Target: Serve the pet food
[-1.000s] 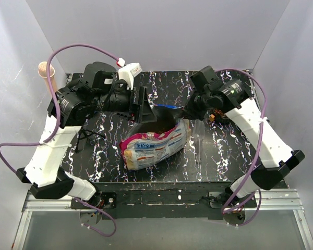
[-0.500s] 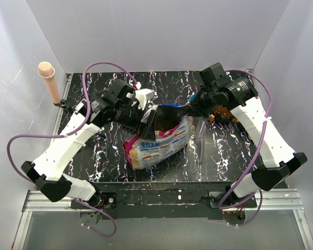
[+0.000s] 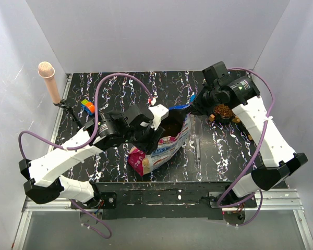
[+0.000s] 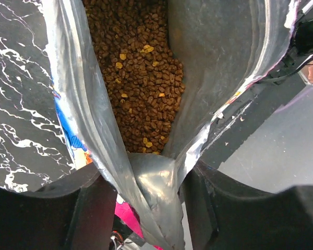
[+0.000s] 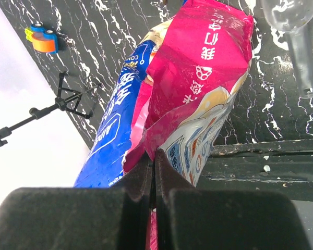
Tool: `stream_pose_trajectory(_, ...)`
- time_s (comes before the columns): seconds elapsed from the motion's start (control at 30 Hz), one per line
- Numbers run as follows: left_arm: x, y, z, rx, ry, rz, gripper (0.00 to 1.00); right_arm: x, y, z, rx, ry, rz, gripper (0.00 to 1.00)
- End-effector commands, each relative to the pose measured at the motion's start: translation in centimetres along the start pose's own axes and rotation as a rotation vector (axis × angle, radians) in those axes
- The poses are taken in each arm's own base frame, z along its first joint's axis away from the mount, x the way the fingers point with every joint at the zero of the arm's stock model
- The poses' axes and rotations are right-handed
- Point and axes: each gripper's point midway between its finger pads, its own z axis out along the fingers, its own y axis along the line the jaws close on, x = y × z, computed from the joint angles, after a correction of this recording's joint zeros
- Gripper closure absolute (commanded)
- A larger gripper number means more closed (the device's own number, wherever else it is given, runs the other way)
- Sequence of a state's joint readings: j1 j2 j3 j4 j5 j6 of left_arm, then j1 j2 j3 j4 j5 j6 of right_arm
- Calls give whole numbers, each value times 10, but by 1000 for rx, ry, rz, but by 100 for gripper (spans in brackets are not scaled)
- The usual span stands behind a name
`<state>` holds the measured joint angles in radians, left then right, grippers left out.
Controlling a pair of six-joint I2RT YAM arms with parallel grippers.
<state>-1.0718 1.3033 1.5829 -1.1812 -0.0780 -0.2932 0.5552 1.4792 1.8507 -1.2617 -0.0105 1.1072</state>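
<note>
While left jaws close around and right jaws pinch its crinkled rim, the glossy bag point(image 3: 164, 149) bares pebbly kibble point(image 4: 141, 78).

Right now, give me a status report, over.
Left gripper part open around bag rim, right gripper shut on opposite rim. Bag open, kibble exposed. Clear scoop beside bag, untouched.

Marbled black table point(image 3: 109, 88), clear scoop point(image 5: 301, 52), toy block point(image 3: 87, 107), pink-topped stand point(image 3: 49, 83)

Glossy plastic bag point(image 5: 198, 78) (silvery foil inside) and smooth, black marbled tabletop point(image 3: 221, 151).
</note>
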Motion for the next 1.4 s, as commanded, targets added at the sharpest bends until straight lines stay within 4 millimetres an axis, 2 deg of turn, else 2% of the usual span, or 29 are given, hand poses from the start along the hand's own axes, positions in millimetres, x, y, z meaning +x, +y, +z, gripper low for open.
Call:
stream_pose_trajectory(0.0,-14,-1,1,-35,-55,79,51,-39,48,-36,-220,-173,42,99)
stream_pose_trajectory(0.1,-4,-11,10,-23,-9,103,51,-47,55,-36,-221,-190,63,99)
stream_pose_trajectory(0.17,0,-14,13,-20,2,120,60,-52,55,-35,-214,-202,76,99)
stream_pose_trajectory(0.27,1,-10,9,-51,13,143,85,-60,56,-32,-218,-205,113,99)
stream_pose_trajectory(0.37,-1,-3,1,-77,4,161,98,-66,61,-31,-244,-211,128,99)
stream_pose_trajectory(0.43,-5,-4,-9,-68,-24,157,100,-69,66,-33,-272,-212,96,99)
stream_pose_trajectory(0.47,-7,-5,-14,-52,-50,152,100,-65,76,-36,-324,-188,37,94)
stream_pose_trajectory(0.53,-13,-14,-22,8,-112,142,100,-58,105,-48,-493,-169,-227,57)
stream_pose_trajectory(0.57,-16,-17,-25,34,-140,134,100,-44,115,-58,-577,-118,-374,49)
stream_pose_trajectory(0.6,-20,-22,-28,57,-173,115,100,-33,114,-61,-613,-77,-519,47)
stream_pose_trajectory(0.67,-24,-26,-31,83,-210,83,100,-13,97,-65,-623,-20,-725,41)
stream_pose_trajectory(0.73,-27,-32,-33,110,-220,58,100,-8,75,-68,-598,-58,-843,34)
stream_pose_trajectory(0.83,-25,-34,-32,125,-229,29,100,8,61,-88,-717,-170,-1077,30)
stream_pose_trajectory(0.97,-19,-34,-33,142,-236,10,100,16,51,-94,-843,-392,-1371,28)
stream_pose_trajectory(1.07,-18,-34,-36,147,-233,22,100,42,43,-100,-1020,-545,-1685,30)
stream_pose_trajectory(1.13,-20,-33,-39,145,-239,30,100,40,49,-103,-1036,-621,-1772,28)
stream_pose_trajectory(1.23,-22,-33,-41,148,-258,27,100,55,50,-103,-1076,-501,-1912,32)
stream_pose_trajectory(1.27,-23,-33,-43,149,-266,19,100,61,50,-99,-1076,-459,-1950,29)
stream_pose_trajectory(1.3,-26,-33,-45,148,-282,8,100,64,52,-96,-1070,-440,-1994,20)
stream_pose_trajectory(1.37,-30,-30,-49,143,-326,-35,100,71,56,-86,-1053,-430,-2060,18)
